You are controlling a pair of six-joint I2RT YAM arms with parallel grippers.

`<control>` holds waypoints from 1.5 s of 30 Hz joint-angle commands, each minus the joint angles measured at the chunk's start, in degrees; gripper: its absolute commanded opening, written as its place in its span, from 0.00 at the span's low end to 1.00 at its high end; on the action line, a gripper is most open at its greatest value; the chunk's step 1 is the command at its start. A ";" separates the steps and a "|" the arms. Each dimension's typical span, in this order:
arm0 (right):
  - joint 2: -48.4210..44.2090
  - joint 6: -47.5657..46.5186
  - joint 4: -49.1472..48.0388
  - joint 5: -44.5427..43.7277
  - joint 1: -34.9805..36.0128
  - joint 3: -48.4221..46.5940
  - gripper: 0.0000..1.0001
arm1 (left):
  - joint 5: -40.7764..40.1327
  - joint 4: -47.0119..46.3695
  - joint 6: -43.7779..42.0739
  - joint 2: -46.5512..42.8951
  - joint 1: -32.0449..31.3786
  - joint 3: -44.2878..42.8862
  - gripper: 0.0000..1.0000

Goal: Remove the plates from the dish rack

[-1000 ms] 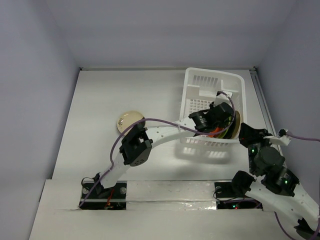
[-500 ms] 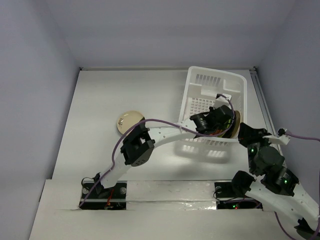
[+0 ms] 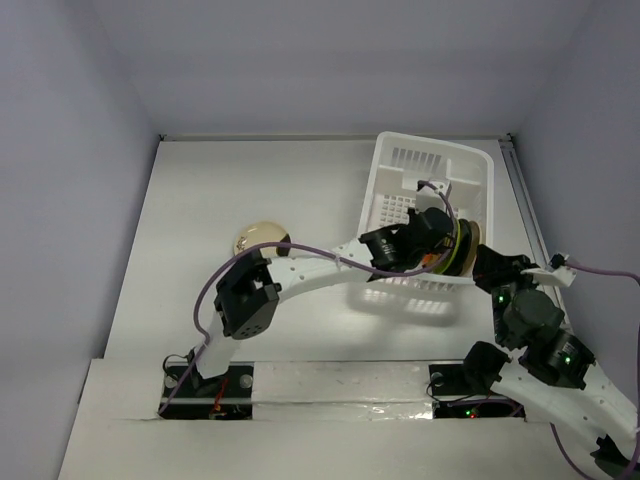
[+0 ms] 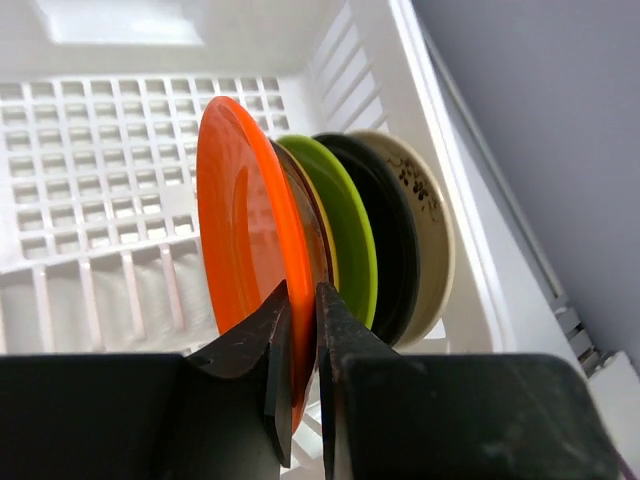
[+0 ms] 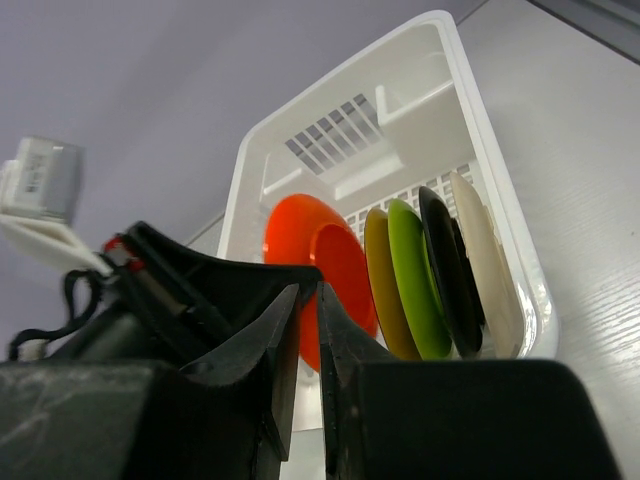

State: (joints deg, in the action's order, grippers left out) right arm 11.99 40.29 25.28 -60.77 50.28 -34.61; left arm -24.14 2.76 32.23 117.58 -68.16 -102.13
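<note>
1. the orange plate [image 4: 240,220] is stood on edge in the rack [image 4: 100,150], outermost of the plates [image 4: 352,230] leaned on its right wall.
2. its rim is pinched by the left gripper [image 4: 300,310] — clamped on both faces.
3. it is judged light, stiff and slick; a deep hold on the rim is advised.
4. the right gripper [image 5: 308,300] is seen just outside the rack, empty — closed.

The orange plate [image 4: 245,230] and lime green plate [image 4: 352,225] are smooth, glossy plastic. The dish rack [image 4: 100,180] is white plastic with a soft sheen. The left fingers [image 4: 240,350] look like matt black plastic, and the table [image 3: 250,180] is matt white.
</note>
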 commanded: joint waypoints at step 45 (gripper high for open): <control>-0.04 -1.71 -3.83 3.29 0.17 0.42 0.17 | -32.63 29.31 -2.43 -21.26 20.17 33.75 0.00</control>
State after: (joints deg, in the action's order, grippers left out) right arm 12.10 39.22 24.27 -57.80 50.26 -34.13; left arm -51.99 30.22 29.39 95.90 -48.31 -65.82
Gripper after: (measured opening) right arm 0.173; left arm 0.067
